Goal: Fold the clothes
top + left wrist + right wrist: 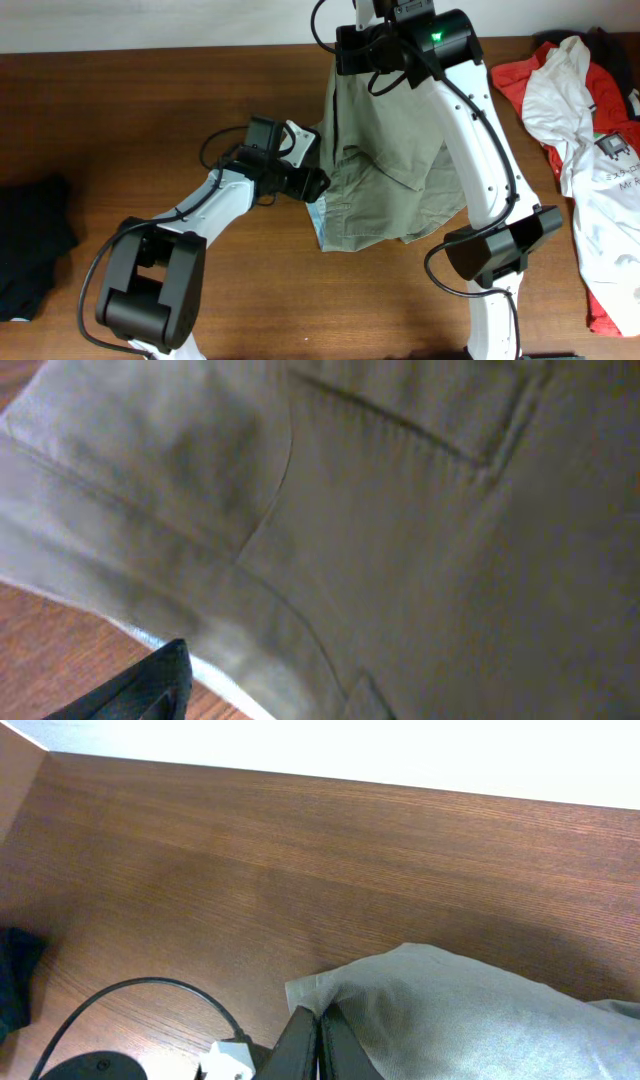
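The right arm (482,140) rises from the near edge of the table (130,100) and reaches to the far side. Its wrist is bent leftward, so the right gripper (350,52) sits at the far end of the clothes (390,160). The left arm (215,195) stretches low from the near left corner toward the middle and brings the left gripper (316,185) to the garment's left edge.

The clothes are one khaki grey-green garment lying at the centre of the table between the two arms, running from the far side toward the near side. The cloth is rumpled. The left wrist view shows a curved stitched seam and a pocket opening, and a pale lining peeks out at the near left corner.

In the right wrist view the right gripper's fingers (300,1042) are pressed together on a corner of the khaki cloth. Of the left gripper only one dark fingertip (140,690) shows, low beside the hem, so whether it grips the cloth cannot be told.

A white T-shirt (590,130) lies over a red garment (510,75) at the far right. A black garment (30,250) lies at the left edge.
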{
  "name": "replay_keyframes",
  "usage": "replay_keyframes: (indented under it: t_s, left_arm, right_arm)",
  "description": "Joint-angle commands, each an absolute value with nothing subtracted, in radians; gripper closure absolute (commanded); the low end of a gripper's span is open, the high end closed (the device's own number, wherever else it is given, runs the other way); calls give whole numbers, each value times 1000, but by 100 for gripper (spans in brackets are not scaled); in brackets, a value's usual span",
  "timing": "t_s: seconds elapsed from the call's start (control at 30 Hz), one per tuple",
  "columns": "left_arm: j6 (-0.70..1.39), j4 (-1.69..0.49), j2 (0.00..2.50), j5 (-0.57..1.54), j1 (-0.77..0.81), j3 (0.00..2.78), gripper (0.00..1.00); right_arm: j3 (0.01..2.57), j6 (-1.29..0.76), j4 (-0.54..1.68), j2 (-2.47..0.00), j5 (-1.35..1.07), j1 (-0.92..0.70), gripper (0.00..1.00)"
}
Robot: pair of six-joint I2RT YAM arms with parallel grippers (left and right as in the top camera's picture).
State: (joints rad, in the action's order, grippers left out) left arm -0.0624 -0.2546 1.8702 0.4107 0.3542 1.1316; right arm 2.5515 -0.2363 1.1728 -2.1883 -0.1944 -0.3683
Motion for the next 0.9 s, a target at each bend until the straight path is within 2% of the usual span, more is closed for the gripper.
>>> replay_keyframes:
  t_s: [0.0,0.03,0.07,0.23,0.47,0.53,0.57,0.63,0.67,0.7,0.77,0.8,0.87]
  left_arm:
    - [-84,-215,1883,384,373,1143,57]
    - [-84,-206,1883,380,372,1143,87]
    - [-84,-201,1883,351,372,1143,100]
    - [-66,-187,1883,-94,307,1151,100]
    - [-46,-231,1877,-120,30,1274,100]
    - [-47,-250,1877,-121,17,1300,100]
    - [-47,-249,1877,-121,17,1301,100]
    - [-47,-249,1877,-121,17,1301,100]
    - [-56,-249,1877,-120,17,1301,100]
    - [-56,-250,1877,-120,17,1301,100]
    - [-58,-251,1877,-121,17,1301,100]
    - [-58,-252,1877,-121,17,1301,100]
    - [-64,-264,1877,-121,17,1301,100]
  right_arm:
    - [2577,-245,1167,-2185,-223,-372,96]
    - [2577,-246,1168,-2185,-234,-372,96]
    - [2577,-245,1175,-2185,-234,-372,96]
    - [2577,-244,1214,-2185,-236,-372,96]
    - [2576,-242,1309,-2185,-233,-372,96]
    - [2564,-245,1391,-2185,-235,-374,51]
    - [2544,-245,1452,-2185,-236,-380,44]
    - [2524,-244,1509,-2185,-235,-382,6]
    - [2519,-244,1553,-2186,-237,-384,16]
    - [2482,-242,1563,-2188,-249,-409,30]
    - [2355,-242,1497,-2190,-255,-478,27]
    - [2257,-253,1419,-2191,-254,-521,31]
    - [2122,-295,1294,-2192,-268,-552,31]
